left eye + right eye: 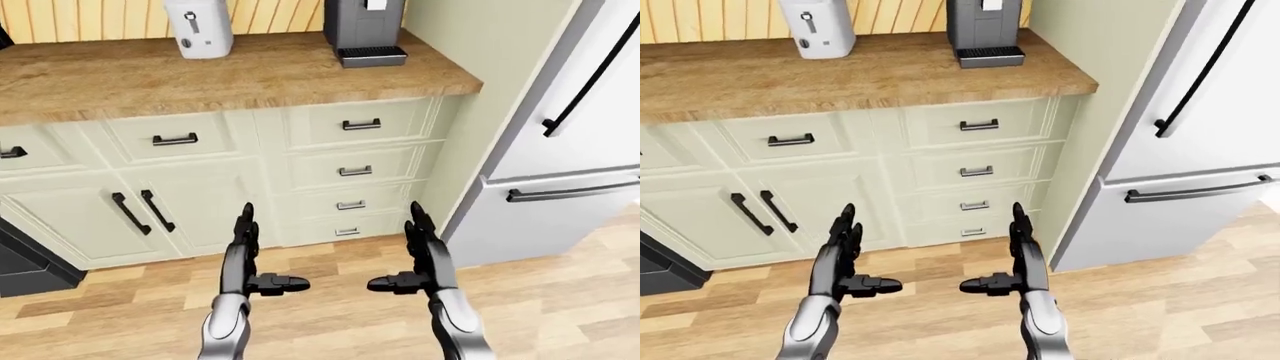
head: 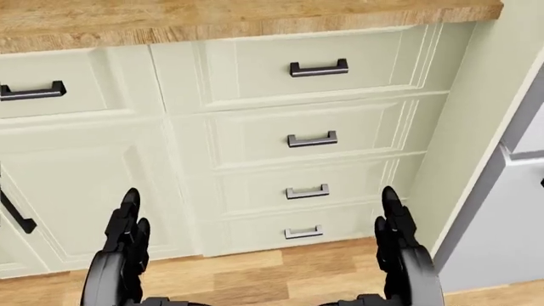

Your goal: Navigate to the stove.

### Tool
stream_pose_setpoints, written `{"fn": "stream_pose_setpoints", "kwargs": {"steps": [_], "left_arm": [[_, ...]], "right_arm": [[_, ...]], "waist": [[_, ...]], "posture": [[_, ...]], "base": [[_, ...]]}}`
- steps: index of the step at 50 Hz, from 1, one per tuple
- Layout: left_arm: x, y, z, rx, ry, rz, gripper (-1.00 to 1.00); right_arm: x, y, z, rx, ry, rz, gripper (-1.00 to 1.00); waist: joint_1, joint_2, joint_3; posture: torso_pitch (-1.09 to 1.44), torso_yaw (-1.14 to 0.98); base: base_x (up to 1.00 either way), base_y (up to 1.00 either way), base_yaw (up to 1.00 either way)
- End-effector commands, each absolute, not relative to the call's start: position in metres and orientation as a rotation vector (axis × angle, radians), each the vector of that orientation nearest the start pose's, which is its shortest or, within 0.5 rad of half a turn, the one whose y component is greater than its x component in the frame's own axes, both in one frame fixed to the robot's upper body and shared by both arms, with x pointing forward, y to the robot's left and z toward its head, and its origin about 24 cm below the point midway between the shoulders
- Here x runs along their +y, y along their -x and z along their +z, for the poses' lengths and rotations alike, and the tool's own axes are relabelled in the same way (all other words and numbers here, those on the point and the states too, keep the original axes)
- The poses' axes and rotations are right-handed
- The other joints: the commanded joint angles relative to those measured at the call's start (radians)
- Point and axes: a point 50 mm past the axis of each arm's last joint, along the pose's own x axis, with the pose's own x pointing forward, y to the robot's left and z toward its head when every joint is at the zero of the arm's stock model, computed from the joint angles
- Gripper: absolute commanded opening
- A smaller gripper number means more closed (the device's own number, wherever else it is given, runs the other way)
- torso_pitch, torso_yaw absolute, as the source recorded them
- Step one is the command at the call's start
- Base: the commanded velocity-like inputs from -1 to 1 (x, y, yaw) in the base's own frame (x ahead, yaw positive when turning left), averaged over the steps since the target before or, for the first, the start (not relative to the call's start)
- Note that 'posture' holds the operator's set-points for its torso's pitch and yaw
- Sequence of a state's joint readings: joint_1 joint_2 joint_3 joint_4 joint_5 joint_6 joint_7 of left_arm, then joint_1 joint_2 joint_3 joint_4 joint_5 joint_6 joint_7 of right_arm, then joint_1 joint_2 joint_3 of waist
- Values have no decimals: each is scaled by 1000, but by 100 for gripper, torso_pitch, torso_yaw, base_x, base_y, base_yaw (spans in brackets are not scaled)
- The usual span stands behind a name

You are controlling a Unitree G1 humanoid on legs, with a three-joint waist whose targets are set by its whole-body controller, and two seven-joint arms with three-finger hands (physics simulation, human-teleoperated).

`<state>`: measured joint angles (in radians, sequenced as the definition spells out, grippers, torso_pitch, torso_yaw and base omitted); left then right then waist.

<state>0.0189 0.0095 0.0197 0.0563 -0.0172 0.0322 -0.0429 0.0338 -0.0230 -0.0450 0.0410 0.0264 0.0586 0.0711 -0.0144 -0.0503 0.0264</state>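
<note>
- Cabinets (image 1: 200,195) in pale cream filled the middle of the left-eye view, with a stack of four drawers (image 2: 314,137) at their right end and two doors with dark bar handles to the left of it.
- Refrigerator (image 1: 570,150), white with long dark handles, stood at the right edge of the left-eye view, parted from the cabinets by a tall cream panel.
- Wooden countertop (image 1: 230,71) topped the cabinets and carried two appliances against a slatted wall.
- Plank floor (image 1: 330,300) ran along the bottom of that view.
- A black appliance (image 1: 25,266) showed only as a corner at the lower left edge of the left-eye view; I could not tell whether it was the stove.
- A dark coffee machine (image 1: 365,30) stood near the countertop's right end.
- A white toaster (image 1: 198,26) stood to its left, apart from it.
- The left hand (image 1: 250,262) was released, fingers straight and upward, thumb pointing inward, grasping nothing.
- The right hand (image 1: 418,259) mirrored it, likewise released and empty.
</note>
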Motion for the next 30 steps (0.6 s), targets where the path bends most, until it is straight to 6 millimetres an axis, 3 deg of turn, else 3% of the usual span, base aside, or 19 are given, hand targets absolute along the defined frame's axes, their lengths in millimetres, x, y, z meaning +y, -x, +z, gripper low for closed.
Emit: {"fn": "stream_pose_setpoints", "kwargs": {"steps": [1, 5, 8, 10, 12, 13, 14, 17, 20, 22, 25, 26, 27, 30], "left_arm": [[160, -254, 41, 0, 0, 0, 100], [160, -254, 41, 0, 0, 0, 100], [160, -254, 41, 0, 0, 0, 100], [160, -254, 41, 0, 0, 0, 100], [160, -254, 41, 0, 0, 0, 100], [160, -254, 41, 0, 0, 0, 100], [160, -254, 41, 0, 0, 0, 100], [160, -254, 41, 0, 0, 0, 100], [160, -254, 41, 0, 0, 0, 100], [160, -254, 41, 0, 0, 0, 100], [160, -254, 41, 0, 0, 0, 100], [160, -254, 41, 0, 0, 0, 100], [160, -254, 41, 0, 0, 0, 100], [160, -254, 41, 0, 0, 0, 100]], "right_arm": [[-156, -252, 40, 24, -10, 45, 100], [-156, -252, 39, 27, -6, 46, 100], [-156, -253, 38, 29, -4, 46, 100], [-156, -253, 37, 29, -3, 46, 100], [-156, -254, 37, 29, -5, 46, 100], [-156, -253, 37, 29, -6, 46, 100], [-156, -253, 37, 29, -8, 45, 100], [-156, -253, 38, 26, -12, 44, 100], [-157, -254, 38, 25, -14, 44, 100], [-157, -254, 38, 24, -18, 44, 100], [-157, -253, 39, 23, -17, 44, 100], [-157, -253, 38, 23, -18, 44, 100], [-157, -253, 39, 24, -19, 44, 100], [-157, -253, 39, 24, -19, 44, 100]], "waist": [[5, -3, -18], [8, 21, -8], [7, 58, -8], [5, 97, -9], [10, 165, -29], [18, 101, -12], [13, 115, -10], [15, 88, -15], [14, 55, -5], [13, 29, -3], [11, -32, -9], [-1, 10, -8], [6, -6, -11], [2, 0, -20]], "posture": [[0, 0], [0, 0], [0, 0], [0, 0], [0, 0], [0, 0], [0, 0], [0, 0], [0, 0], [0, 0], [0, 0], [0, 0], [0, 0], [0, 0]], "base": [[0, 13, 0], [0, 15, 0], [0, 14, 0], [0, 15, 0], [0, 16, 0], [0, 23, 0], [0, 25, 0], [0, 24, 0], [0, 24, 0], [0, 24, 0], [0, 25, 0], [0, 23, 0], [0, 25, 0], [0, 24, 0]]}}
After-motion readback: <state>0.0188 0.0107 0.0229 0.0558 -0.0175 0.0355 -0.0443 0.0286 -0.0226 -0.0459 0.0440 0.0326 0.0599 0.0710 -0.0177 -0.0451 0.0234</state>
